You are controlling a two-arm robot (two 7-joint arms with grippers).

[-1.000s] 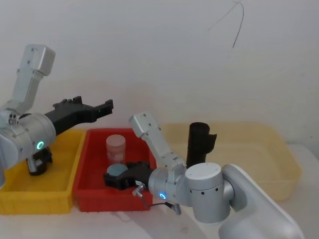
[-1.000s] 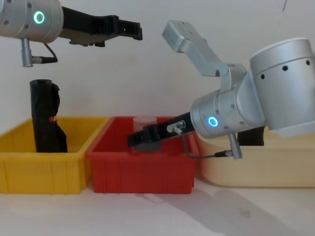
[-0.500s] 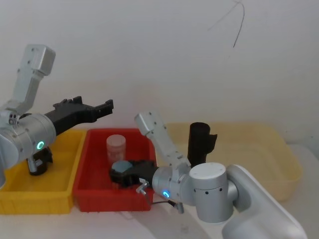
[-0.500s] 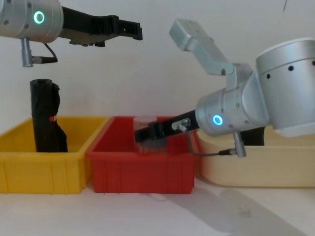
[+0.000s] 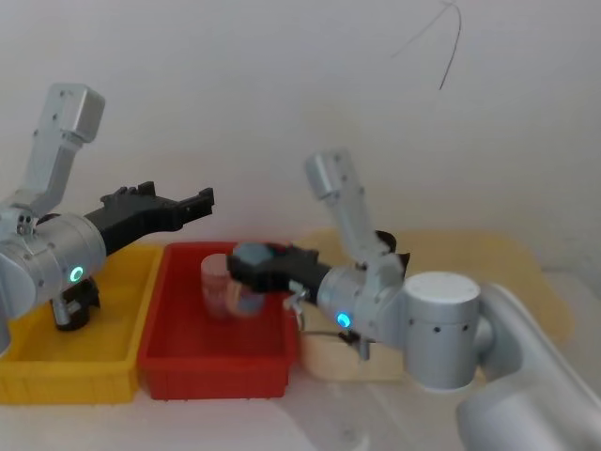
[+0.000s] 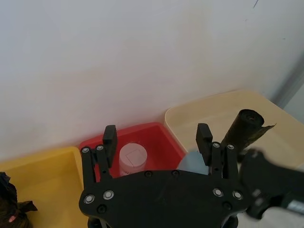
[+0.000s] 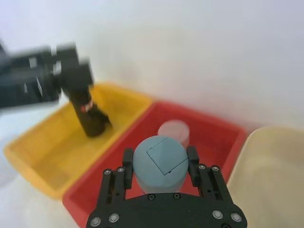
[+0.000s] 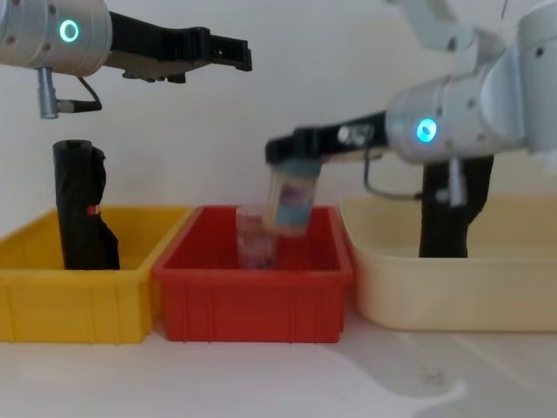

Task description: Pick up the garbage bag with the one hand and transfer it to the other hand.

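One black garbage bag roll (image 8: pixel 83 207) stands upright in the yellow bin (image 8: pixel 78 305), also seen in the right wrist view (image 7: pixel 88 112). Another black garbage bag roll (image 5: pixel 376 256) stands in the beige tub (image 5: pixel 526 282). My left gripper (image 5: pixel 204 201), on the green-lit arm, hangs open and empty high above the yellow and red bins. My right gripper (image 8: pixel 291 155), on the blue-lit arm, is shut on a clear jar with a grey-blue lid (image 7: pixel 158 160), held tilted above the red bin (image 8: pixel 252 305).
A second clear jar with a pale lid (image 8: pixel 255 237) stands in the red bin. The three containers sit side by side against a white wall, yellow on the left, red in the middle, beige on the right. Bare table lies in front of them.
My right gripper has lifted the grey-lidded jar up out of the red bin and drawn it back to the right. The left arm has not moved.
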